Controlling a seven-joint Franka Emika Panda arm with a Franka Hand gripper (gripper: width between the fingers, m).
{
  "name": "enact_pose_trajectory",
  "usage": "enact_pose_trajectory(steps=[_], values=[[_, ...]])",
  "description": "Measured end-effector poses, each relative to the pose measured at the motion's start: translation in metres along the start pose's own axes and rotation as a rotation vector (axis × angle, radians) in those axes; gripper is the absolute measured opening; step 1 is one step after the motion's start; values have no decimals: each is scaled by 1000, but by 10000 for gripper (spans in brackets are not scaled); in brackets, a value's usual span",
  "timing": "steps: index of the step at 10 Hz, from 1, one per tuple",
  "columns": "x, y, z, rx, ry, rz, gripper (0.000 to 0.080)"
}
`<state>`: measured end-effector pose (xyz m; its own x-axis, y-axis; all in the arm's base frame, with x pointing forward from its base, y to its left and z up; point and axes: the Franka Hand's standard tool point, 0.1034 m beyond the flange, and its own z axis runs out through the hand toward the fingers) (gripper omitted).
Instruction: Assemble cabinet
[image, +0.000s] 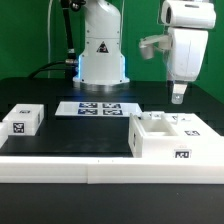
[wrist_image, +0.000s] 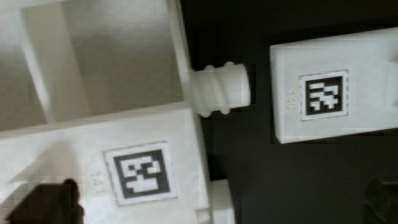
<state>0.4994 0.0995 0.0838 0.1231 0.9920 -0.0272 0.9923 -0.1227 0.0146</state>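
The cabinet body (image: 170, 137), a large white box with open compartments and square tags, stands at the front on the exterior view's right. My gripper (image: 178, 96) hangs a short way above its top, apart from it. In the wrist view the body (wrist_image: 98, 120) shows a tag (wrist_image: 139, 171) and a round white knob (wrist_image: 222, 88) sticking out of its side. A flat white tagged panel (wrist_image: 329, 95) lies just beyond the knob. My gripper (wrist_image: 214, 212) is open and empty, with dark fingertips (wrist_image: 43, 205) wide apart at the frame's edges.
A small white tagged block (image: 22, 121) sits on the exterior view's left. The marker board (image: 99, 108) lies in front of the robot base (image: 102, 55). A low white rail (image: 60, 168) runs across the table.
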Motion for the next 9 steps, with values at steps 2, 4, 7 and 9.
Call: enact_pose_trajectory(steps=[2, 4, 7, 9], values=[[-9, -37, 4, -1, 5, -14, 797], [-16, -58, 18, -22, 34, -40, 797], [-12, -70, 40, -11, 56, -35, 797], [-10, -76, 51, 5, 61, -34, 797]])
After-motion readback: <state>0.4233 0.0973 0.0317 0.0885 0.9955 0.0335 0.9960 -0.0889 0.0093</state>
